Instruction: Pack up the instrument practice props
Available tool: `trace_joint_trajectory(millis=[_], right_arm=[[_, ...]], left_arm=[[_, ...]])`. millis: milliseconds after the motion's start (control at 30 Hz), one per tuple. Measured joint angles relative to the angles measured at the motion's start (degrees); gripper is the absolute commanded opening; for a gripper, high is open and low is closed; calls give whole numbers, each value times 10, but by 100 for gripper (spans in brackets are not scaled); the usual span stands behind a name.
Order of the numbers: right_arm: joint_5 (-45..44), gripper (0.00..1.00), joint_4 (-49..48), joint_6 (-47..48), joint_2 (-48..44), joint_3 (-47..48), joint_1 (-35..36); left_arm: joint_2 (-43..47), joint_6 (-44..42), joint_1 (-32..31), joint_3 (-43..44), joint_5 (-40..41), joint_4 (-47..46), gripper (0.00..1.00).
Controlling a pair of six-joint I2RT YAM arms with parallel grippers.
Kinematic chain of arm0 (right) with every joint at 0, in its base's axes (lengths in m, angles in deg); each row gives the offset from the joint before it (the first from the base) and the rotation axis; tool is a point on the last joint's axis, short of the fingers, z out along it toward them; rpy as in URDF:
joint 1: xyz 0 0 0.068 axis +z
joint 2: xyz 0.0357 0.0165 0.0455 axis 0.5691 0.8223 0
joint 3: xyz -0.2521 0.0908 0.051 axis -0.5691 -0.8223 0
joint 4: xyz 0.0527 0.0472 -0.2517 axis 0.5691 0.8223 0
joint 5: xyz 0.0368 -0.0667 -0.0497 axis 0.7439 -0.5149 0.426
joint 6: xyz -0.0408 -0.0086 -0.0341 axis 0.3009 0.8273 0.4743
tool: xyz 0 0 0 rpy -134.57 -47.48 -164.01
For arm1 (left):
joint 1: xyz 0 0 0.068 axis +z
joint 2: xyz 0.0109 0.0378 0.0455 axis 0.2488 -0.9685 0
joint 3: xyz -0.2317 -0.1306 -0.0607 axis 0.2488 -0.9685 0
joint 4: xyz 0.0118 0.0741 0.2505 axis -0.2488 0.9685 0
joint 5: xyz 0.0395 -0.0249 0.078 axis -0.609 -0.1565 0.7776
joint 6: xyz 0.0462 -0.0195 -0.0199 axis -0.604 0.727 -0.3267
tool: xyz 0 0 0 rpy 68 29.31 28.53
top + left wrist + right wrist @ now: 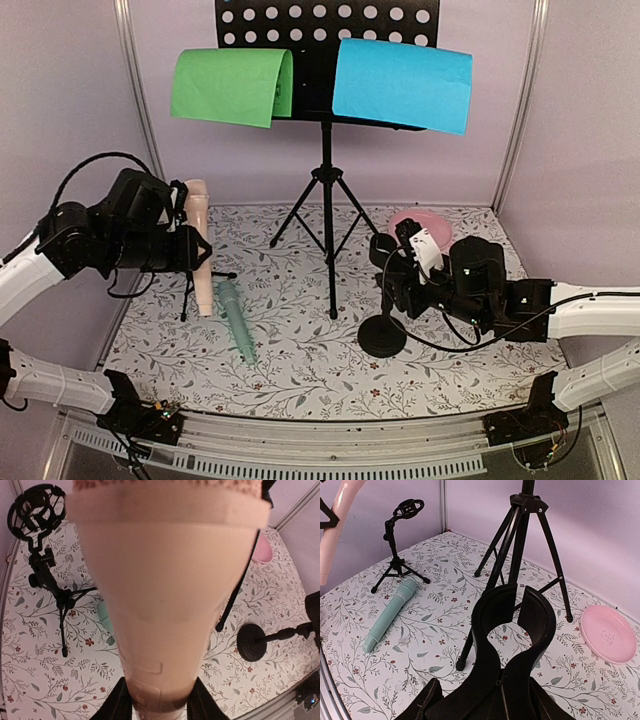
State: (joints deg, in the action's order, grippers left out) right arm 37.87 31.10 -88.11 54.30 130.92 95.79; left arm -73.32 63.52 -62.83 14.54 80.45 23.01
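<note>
The black perforated music rack (327, 40) stands on tripod legs (520, 555) at the back, with a green sheet (230, 87) and a blue sheet (402, 85) draped on it. My left gripper (198, 250) is shut on the pink microphone (165, 590) and holds it upright above the mat. The mint microphone (235, 320) lies on the mat; it also shows in the right wrist view (390, 615). A small tripod mic support (45, 565) stands at the left. My right gripper (405, 268) is shut on the clip (515, 625) of the round-base mic support (382, 338).
A round pink plate (425, 225) sits at the back right behind the right arm, also in the right wrist view (609, 632). Purple walls and metal posts close in the floral mat (300, 370) on three sides.
</note>
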Motion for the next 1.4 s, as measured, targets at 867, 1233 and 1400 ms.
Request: trace_joint_trajectory(millis=[867, 1233, 1400], right_arm=[[-77, 94, 75, -64, -24, 37, 0], [-76, 95, 103, -69, -37, 104, 0], [-71, 98, 108, -69, -47, 111, 0]], left_arm=[[-16, 87, 197, -287, -269, -114, 0], [-94, 62, 219, -312, -280, -165, 0], [-130, 61, 224, -332, -290, -191, 2]])
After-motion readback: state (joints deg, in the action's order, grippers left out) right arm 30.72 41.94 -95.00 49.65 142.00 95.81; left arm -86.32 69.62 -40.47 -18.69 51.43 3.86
